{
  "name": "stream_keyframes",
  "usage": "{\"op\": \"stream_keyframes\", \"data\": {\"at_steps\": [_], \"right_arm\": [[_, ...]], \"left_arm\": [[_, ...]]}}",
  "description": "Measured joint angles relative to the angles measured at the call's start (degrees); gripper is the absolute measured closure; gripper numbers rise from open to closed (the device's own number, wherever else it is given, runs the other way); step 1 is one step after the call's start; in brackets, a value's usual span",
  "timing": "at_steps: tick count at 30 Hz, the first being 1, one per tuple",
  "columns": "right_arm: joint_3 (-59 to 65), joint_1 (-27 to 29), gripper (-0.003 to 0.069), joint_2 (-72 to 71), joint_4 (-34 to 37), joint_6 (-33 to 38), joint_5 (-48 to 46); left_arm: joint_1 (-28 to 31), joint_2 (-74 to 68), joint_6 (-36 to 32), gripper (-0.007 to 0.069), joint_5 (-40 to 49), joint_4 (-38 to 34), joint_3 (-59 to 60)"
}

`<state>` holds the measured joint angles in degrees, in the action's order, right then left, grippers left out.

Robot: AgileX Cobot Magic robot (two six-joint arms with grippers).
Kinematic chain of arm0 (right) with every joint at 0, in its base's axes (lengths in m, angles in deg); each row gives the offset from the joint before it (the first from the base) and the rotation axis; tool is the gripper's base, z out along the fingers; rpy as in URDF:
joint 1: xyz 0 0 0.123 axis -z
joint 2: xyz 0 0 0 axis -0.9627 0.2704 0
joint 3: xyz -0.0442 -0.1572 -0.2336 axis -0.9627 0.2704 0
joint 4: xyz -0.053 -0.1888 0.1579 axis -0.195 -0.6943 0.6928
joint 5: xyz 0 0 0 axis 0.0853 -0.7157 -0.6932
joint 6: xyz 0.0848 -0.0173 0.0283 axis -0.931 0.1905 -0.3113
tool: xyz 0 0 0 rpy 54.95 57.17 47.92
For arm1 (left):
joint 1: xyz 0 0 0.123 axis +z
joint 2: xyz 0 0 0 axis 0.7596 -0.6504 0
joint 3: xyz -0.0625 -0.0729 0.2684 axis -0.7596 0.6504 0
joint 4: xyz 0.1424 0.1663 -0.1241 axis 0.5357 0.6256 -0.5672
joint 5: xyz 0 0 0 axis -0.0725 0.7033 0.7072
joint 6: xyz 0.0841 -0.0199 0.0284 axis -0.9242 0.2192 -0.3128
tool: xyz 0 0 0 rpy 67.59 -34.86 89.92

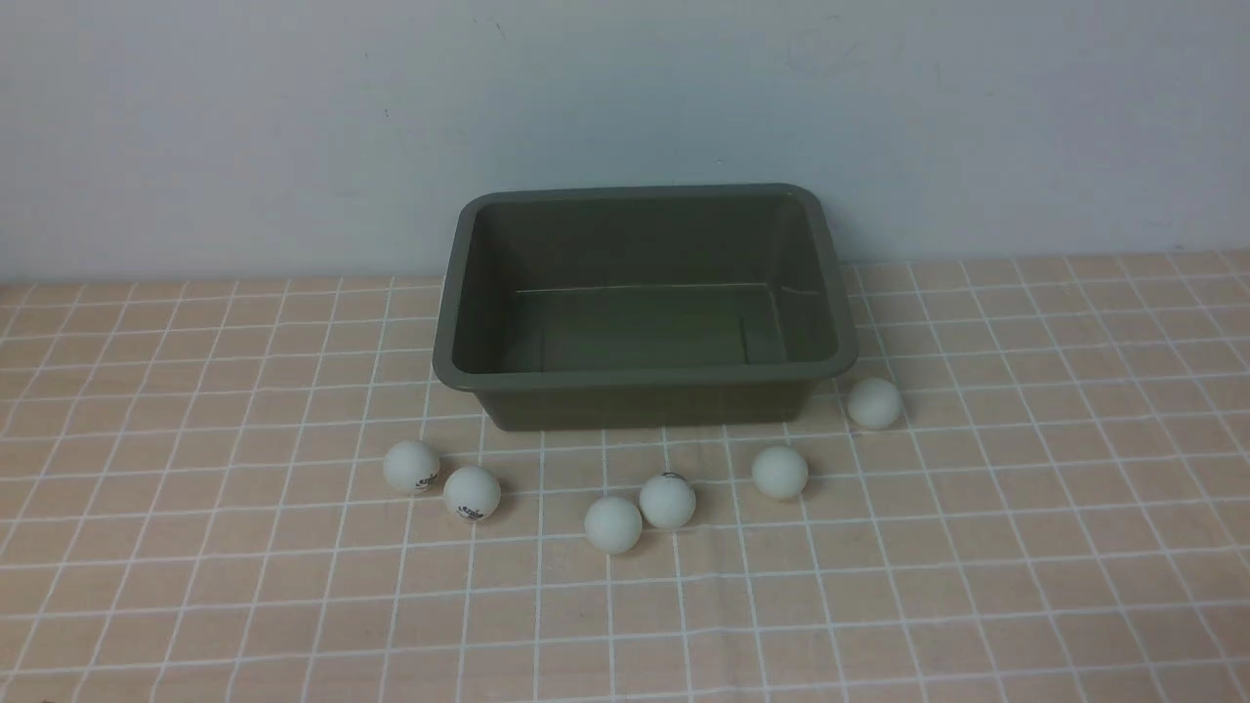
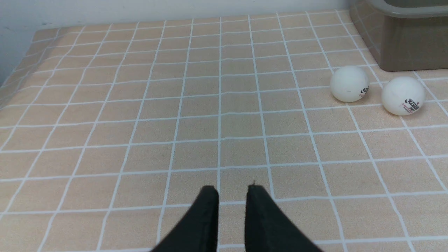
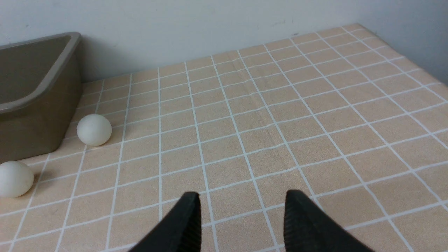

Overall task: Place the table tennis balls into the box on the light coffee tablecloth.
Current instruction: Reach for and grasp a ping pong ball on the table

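Several white table tennis balls lie in a loose row on the light coffee tablecloth (image 1: pixel 1025 508), in front of the box: two at the left (image 1: pixel 411 466) (image 1: pixel 472 492), two in the middle (image 1: pixel 613 524) (image 1: pixel 668 501), and two at the right (image 1: pixel 780 472) (image 1: pixel 874 403). The olive-green box (image 1: pixel 645 379) stands empty near the wall. Neither arm shows in the front view. My left gripper (image 2: pixel 232 189) hangs over bare cloth with its fingers nearly together, and two logo balls (image 2: pixel 349 84) (image 2: pixel 403 95) lie well ahead of it. My right gripper (image 3: pixel 243 197) has its fingers apart with nothing between them, away from two balls (image 3: pixel 94 129) (image 3: pixel 14 178).
A pale wall runs right behind the box. The cloth's far left edge (image 2: pixel 21 66) and far right edge (image 3: pixel 413 45) show in the wrist views. The box corner (image 2: pixel 402 45) stands beside the left pair of balls, and its wall (image 3: pixel 38 105) beside the right pair.
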<state>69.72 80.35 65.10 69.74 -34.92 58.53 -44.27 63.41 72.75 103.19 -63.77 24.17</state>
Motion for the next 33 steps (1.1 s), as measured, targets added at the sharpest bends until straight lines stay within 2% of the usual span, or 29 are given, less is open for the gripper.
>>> {"op": "stream_keyframes", "data": {"at_steps": [33], "right_arm": [[0.0,0.0,0.0354,0.0,0.0,0.76,0.0]], "left_arm": [[0.0,0.0,0.0,0.0558,0.0,0.0,0.0]]}}
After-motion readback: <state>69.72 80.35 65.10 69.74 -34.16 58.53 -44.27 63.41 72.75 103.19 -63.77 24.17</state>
